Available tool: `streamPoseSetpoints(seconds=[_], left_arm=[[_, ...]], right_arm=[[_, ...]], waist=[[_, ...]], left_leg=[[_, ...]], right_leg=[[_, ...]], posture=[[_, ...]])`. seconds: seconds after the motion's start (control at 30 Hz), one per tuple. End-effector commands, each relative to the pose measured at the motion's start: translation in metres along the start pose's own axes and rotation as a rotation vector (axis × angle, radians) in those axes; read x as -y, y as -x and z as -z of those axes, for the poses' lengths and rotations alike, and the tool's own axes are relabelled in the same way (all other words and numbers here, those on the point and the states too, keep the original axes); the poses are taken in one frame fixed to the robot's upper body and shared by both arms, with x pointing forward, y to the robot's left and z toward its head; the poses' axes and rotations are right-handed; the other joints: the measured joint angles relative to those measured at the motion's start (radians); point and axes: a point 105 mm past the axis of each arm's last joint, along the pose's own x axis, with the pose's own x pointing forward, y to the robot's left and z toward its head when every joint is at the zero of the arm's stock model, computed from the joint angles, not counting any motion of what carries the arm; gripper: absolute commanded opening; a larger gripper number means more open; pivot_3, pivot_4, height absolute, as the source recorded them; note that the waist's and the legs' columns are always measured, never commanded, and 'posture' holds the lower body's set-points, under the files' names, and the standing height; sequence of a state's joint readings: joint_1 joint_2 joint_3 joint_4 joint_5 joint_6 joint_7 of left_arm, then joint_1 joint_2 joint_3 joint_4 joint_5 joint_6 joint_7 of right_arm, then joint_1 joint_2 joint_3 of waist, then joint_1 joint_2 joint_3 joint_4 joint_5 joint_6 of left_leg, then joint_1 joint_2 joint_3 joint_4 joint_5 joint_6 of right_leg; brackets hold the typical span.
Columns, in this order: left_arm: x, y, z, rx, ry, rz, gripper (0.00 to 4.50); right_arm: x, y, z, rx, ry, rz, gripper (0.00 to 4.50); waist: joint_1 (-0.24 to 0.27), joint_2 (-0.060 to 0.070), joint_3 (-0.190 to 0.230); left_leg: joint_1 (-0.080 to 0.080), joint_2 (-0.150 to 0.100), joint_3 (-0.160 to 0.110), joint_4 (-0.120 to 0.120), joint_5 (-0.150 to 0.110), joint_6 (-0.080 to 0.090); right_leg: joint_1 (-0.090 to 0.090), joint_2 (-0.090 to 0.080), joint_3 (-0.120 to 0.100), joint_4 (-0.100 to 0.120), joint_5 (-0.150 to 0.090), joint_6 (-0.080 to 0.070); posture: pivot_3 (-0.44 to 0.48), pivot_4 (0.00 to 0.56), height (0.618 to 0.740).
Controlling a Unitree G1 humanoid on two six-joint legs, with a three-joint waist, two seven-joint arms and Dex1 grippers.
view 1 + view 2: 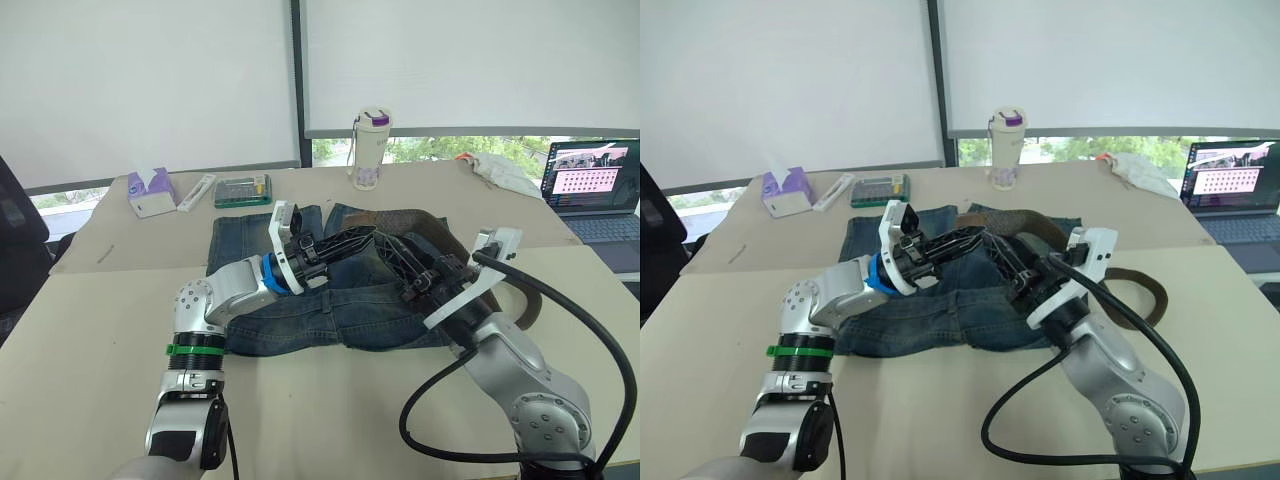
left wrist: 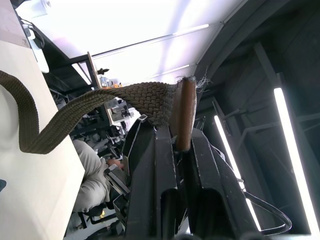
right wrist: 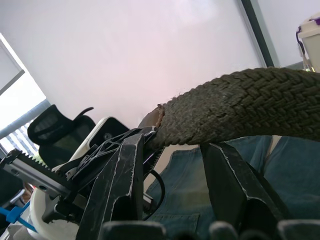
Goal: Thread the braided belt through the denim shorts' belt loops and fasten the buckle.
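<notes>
The right gripper (image 3: 172, 165) has its fingers spread around the belt (image 3: 240, 102); the left gripper (image 2: 182, 145) pinches its leather tip above the shorts (image 1: 300, 310) mid-tabletop. The belt looks limp, so hold it near the stiff tip.

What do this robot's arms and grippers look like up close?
Both arms are silver-grey metal with rounded joints. The left arm has a green ring at one joint and a blue band near the wrist, with a white camera bracket there. The right arm trails thick black cables. The left gripper and right gripper each have two black fingers.
</notes>
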State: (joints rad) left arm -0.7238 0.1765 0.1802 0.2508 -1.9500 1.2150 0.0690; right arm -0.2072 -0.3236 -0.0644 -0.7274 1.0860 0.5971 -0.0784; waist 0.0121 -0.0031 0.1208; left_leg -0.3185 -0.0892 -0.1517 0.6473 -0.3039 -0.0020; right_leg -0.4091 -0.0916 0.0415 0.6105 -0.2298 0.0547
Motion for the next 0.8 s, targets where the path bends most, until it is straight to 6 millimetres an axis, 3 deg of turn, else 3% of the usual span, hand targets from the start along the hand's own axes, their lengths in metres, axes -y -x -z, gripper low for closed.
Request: streamPoseSetpoints(seconds=[0.03, 0.33, 0.53, 0.8], left_arm=[[0.011, -0.002, 0.004, -0.04, -0.033, 0.03, 0.0], [0.009, -0.001, 0.007, -0.045, -0.033, 0.023, 0.0], [0.006, 0.003, 0.011, -0.057, -0.035, 0.018, 0.0], [0.004, 0.006, 0.009, -0.056, -0.034, 0.009, 0.0]], right_arm=[[-0.004, 0.004, -0.021, 0.103, -0.027, -0.009, 1.97], [-0.001, 0.004, -0.026, 0.111, -0.089, -0.004, 1.97], [0.003, 0.003, -0.024, 0.097, -0.081, 0.014, 0.1], [0.008, 0.003, -0.025, 0.1, -0.074, 0.045, 0.04]], waist=[[0.0, 0.0, 0.0], [0.0, 0.0, 0.0], [-0.001, 0.0, 0.0], [-0.001, 0.0, 0.0]], left_leg=[[0.0, 0.0, 0.0, 0.0, 0.0, 0.0], [0.0, 0.0, 0.0, -0.001, 0.0, 0.0], [0.0, 0.0, 0.0, -0.002, 0.0, 0.0], [-0.001, 0.0, 0.0, -0.002, 0.0, -0.001]], right_leg=[[0.0, 0.0, 0.0, 0.0, 0.0, 0.0], [-0.001, 0.0, 0.0, 0.0, 0.0, 0.0], [-0.001, 0.0, 0.0, 0.0, 0.0, 0.0], [-0.002, 0.0, 0.0, 0.0, 0.0, 0.0]], posture=[[0.0, 0.15, 0.74], [0.0, 0.15, 0.74], [0.0, 0.15, 0.74], [0.0, 0.15, 0.74]])
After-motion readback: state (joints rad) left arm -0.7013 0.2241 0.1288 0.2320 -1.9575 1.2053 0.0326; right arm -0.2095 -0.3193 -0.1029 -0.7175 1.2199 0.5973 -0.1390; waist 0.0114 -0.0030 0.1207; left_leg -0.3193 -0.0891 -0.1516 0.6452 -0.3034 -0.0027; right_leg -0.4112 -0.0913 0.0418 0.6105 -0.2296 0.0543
